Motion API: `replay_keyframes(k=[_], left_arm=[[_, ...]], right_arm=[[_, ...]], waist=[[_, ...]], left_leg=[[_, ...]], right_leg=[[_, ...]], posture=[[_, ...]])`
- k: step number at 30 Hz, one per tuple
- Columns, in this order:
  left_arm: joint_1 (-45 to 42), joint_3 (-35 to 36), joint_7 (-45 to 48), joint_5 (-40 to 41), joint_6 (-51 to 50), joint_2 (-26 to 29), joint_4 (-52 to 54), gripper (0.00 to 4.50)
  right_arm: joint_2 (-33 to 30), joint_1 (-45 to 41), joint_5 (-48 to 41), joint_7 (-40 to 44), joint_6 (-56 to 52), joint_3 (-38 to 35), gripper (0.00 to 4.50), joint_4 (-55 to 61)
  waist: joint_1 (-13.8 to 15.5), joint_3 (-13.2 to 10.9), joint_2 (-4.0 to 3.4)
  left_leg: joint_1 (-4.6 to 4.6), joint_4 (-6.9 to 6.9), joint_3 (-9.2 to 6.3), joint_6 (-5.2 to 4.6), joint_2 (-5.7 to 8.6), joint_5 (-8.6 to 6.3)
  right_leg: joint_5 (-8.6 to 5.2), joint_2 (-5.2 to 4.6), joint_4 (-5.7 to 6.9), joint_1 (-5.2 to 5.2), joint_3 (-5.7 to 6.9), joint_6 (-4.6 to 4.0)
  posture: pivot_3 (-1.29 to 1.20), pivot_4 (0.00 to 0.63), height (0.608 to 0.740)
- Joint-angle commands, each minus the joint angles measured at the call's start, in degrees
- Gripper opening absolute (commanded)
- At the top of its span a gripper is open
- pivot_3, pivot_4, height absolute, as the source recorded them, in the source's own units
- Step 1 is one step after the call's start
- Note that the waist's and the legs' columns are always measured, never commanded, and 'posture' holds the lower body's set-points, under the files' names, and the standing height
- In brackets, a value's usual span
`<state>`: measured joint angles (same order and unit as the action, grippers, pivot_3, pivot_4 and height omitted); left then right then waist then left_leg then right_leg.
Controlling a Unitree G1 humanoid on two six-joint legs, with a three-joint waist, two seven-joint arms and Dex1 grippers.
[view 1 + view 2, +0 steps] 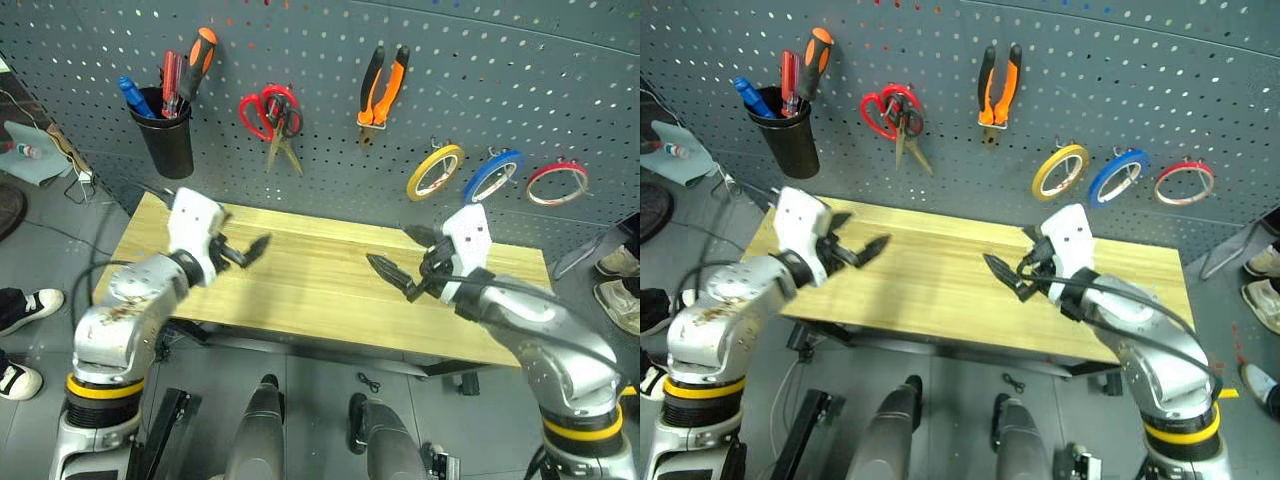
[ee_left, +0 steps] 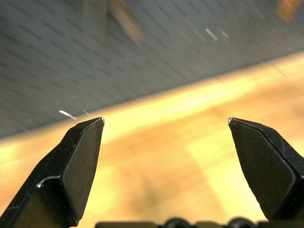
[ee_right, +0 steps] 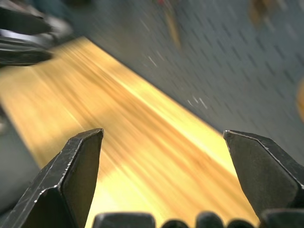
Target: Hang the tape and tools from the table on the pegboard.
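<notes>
Tape (image 1: 435, 171) hangs on the pegboard (image 1: 480, 70) beside blue and red rings; pliers (image 1: 383, 92), scissors (image 1: 283, 128) and screwdriver (image 1: 196, 62) in the cup are up too. The job looks done, so both arms should simply keep off the hooks. Left claw (image 1: 243, 250) and right claw (image 1: 398, 258) gape wide, holding nothing, over the bare desk (image 1: 310, 290). Shoes stand on the grey floor at either side.

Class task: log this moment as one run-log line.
yellow tape: hung | pliers: hung | table: bare | left pincer: open, empty | right pincer: open, empty
</notes>
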<state>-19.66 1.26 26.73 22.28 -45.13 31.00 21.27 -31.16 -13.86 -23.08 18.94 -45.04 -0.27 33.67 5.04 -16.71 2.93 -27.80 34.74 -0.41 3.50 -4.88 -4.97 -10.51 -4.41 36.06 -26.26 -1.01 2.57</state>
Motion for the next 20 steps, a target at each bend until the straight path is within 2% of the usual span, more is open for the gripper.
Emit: replay_keyframes(k=[1,7,11,20], left_arm=[[2.55,-6.12,3.1,-1.59,0.84,0.37,0.02,4.45],[2.67,-13.69,8.88,-6.69,7.93,0.63,-11.48,4.45],[0.62,-13.54,9.42,-8.56,11.78,-1.14,-17.91,4.45],[0.27,-13.13,11.34,-9.92,13.39,-1.75,-19.07,4.45]], right_arm=[[-0.79,3.93,5.75,-2.7,3.34,-0.23,4.5,-1.18],[2.24,10.47,11.36,-5.32,9.22,-1.15,4.5,-7.75],[5.28,11.1,13.34,-7.14,10.61,-1.14,4.5,-10.0],[5.38,11.5,14.14,-5.71,10.93,-2.67,4.5,-10.23]], waist=[[-0.34,0.63,-0.07],[-1.51,1.63,-0.25],[-2.12,1.75,-0.35],[-2.46,1.93,-0.52]], left_leg=[[0.04,0.0,0.01,0.0,0.0,0.0],[0.12,0.0,0.03,-0.16,0.0,0.04],[0.2,-0.02,0.04,-0.31,0.0,0.11],[0.2,0.0,0.05,-0.4,0.01,0.13]], right_leg=[[-0.05,0.0,-0.03,0.06,0.0,-0.07],[-0.16,0.0,-0.06,0.11,-0.04,-0.11],[-0.15,0.0,-0.01,0.11,-0.07,-0.11],[-0.18,-0.01,-0.03,0.15,-0.12,-0.09]], posture=[[0.12,0.223,0.74],[0.1,0.222,0.74],[0.1,0.222,0.74],[0.09,0.227,0.74]])
